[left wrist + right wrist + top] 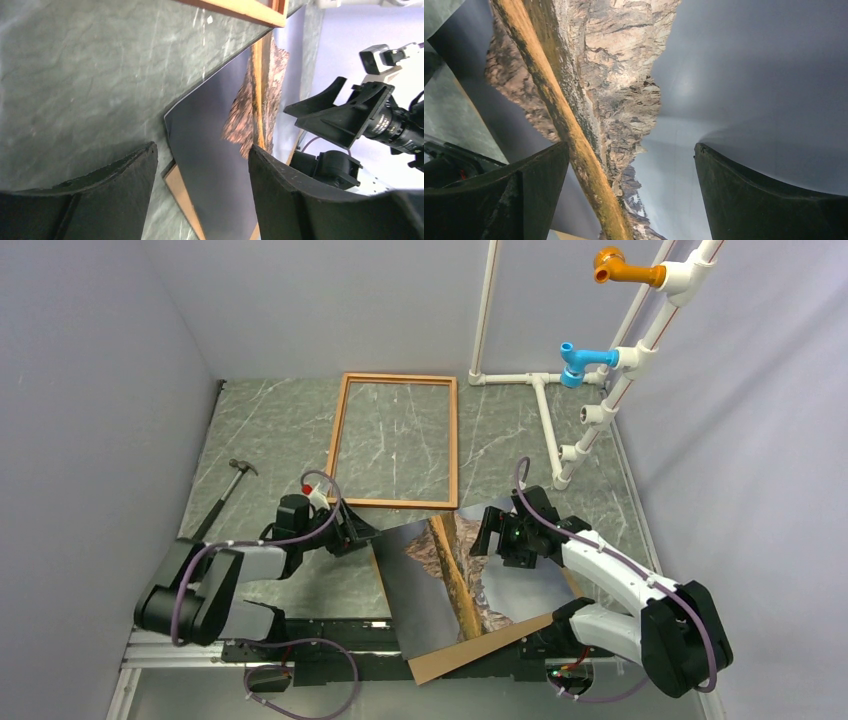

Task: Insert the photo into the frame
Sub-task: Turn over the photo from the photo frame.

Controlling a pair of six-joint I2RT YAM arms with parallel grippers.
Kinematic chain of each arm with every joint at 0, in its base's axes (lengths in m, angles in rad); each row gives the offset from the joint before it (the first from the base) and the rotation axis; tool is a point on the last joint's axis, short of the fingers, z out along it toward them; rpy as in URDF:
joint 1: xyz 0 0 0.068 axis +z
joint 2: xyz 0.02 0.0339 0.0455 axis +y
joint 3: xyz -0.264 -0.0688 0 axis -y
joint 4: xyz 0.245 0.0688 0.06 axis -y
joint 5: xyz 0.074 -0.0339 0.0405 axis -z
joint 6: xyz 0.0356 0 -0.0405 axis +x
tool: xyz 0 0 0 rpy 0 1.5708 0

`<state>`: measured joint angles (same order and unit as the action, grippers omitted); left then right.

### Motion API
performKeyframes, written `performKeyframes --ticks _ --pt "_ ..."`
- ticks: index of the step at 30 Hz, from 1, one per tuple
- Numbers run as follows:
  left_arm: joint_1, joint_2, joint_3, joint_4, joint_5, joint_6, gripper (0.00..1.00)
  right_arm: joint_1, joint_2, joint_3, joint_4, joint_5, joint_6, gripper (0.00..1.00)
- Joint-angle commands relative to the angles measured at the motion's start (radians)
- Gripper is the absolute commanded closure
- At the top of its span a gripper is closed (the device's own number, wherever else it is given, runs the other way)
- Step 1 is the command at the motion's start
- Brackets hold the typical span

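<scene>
The frame, thin reddish-brown moulding, lies flat on the grey marbled table at the back middle; its corner shows in the left wrist view. The photo, mountain and lake side up, lies in front of the frame on a brown backing board. My left gripper is open at the photo's left corner; in the left wrist view that corner lies between its wide-apart fingers. My right gripper is open just above the photo's far right part, with the print filling its view.
A hammer lies at the table's left side. A white pipe rack with an orange and a blue fitting stands at the back right. The backing board sticks out under the photo's near edge.
</scene>
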<state>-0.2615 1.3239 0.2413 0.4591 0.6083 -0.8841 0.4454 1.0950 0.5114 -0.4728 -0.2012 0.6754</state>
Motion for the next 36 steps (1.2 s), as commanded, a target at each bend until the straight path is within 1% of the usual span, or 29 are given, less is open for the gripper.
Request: performKeyframes --ticks 1,5,10,12,14,16,17,21,24,26,28,33,36 --pt "0.004 0.125 -0.027 0.341 0.074 -0.063 0.31 0.008 0.020 -0.063 0.029 -0.007 0.058 0.03" --pt "0.003 0.266 -0.042 0.527 0.102 -0.114 0.35 0.007 0.039 -0.077 0.038 0.002 0.066 0.03" --pt "-0.003 0.401 -0.054 0.754 0.139 -0.194 0.44 0.006 0.037 -0.073 0.038 0.010 0.065 0.03" --pt "-0.017 0.428 -0.043 0.799 0.142 -0.212 0.47 0.007 0.035 -0.067 0.036 0.014 0.061 0.03" --pt "-0.041 0.435 -0.021 0.781 0.137 -0.208 0.52 0.008 0.035 -0.062 0.032 0.016 0.058 0.03" --pt "-0.066 0.427 0.001 0.732 0.127 -0.189 0.60 0.007 0.036 -0.056 0.028 0.019 0.055 0.03" --pt "-0.075 0.419 0.011 0.704 0.123 -0.181 0.65 0.007 0.036 -0.055 0.025 0.019 0.053 0.03" --pt "-0.082 0.341 0.023 0.601 0.107 -0.145 0.84 0.007 0.023 -0.050 0.021 0.020 0.052 0.03" --pt "-0.084 0.253 0.037 0.471 0.092 -0.097 0.93 0.008 0.007 -0.035 0.010 0.010 0.045 0.02" --pt "-0.086 0.168 0.052 0.370 0.077 -0.055 0.96 0.008 -0.012 -0.015 -0.002 -0.001 0.031 0.02" --pt "-0.094 0.063 0.083 0.210 0.053 -0.007 1.00 0.008 -0.042 0.014 -0.024 -0.004 0.021 0.01" --pt "-0.108 -0.253 0.159 -0.095 -0.048 0.078 1.00 0.008 -0.131 0.094 -0.083 0.011 -0.002 0.00" --pt "-0.108 -0.462 0.217 -0.307 -0.174 0.115 1.00 0.007 -0.169 0.130 -0.098 0.008 -0.010 0.00"
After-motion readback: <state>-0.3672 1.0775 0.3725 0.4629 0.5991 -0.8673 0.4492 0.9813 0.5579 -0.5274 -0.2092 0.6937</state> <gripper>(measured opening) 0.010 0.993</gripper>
